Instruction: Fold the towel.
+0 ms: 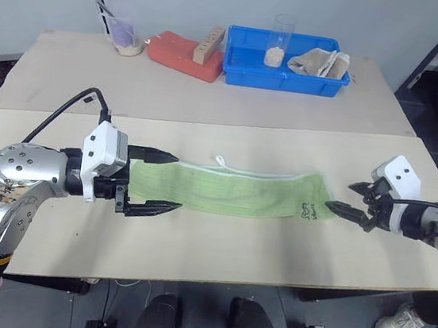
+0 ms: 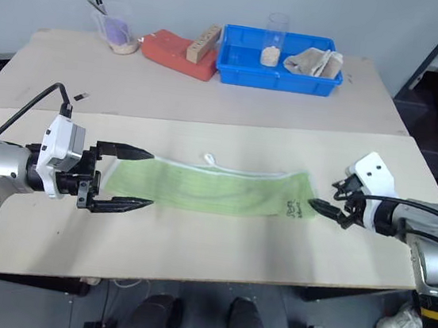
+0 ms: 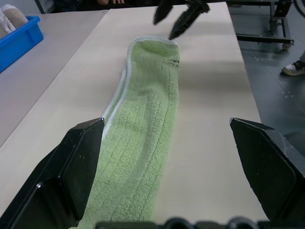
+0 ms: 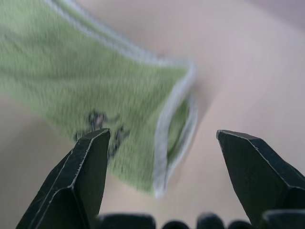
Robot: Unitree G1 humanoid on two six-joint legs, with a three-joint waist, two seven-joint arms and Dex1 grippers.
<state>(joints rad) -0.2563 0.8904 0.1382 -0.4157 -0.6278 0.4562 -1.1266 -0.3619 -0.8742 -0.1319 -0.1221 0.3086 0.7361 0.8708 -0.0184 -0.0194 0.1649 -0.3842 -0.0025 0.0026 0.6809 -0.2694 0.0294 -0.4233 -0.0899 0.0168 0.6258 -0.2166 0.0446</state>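
Left eye view: we see the towel (image 1: pixel 232 190) lying flat on the worktop (image 1: pixel 217 244) as a long narrow strip, with a white edge along its far side and a small white loop (image 1: pixel 221 160) above that edge. Our left tool (image 1: pixel 157 181) is at the towel's left end, its fingers spread apart, one on each side of the strip, and it holds nothing. Our right tool (image 1: pixel 346 197) is just beside the right end, near the dark logo (image 1: pixel 307 210), with its fingers apart and empty. At the back of the worktop stand a blue bin (image 1: pixel 286 63) with a beige cloth (image 1: pixel 319 63) and a glass (image 1: pixel 280 40) inside, a red block (image 1: pixel 186 54), and a cup (image 1: pixel 123 34).

Left wrist view: the towel runs away between the two black fingers (image 3: pixel 71 171), which are wide apart.

Right wrist view: the towel's end, with logo and white trim, lies just beyond the spread fingers (image 4: pixel 78 176); they do not touch it.
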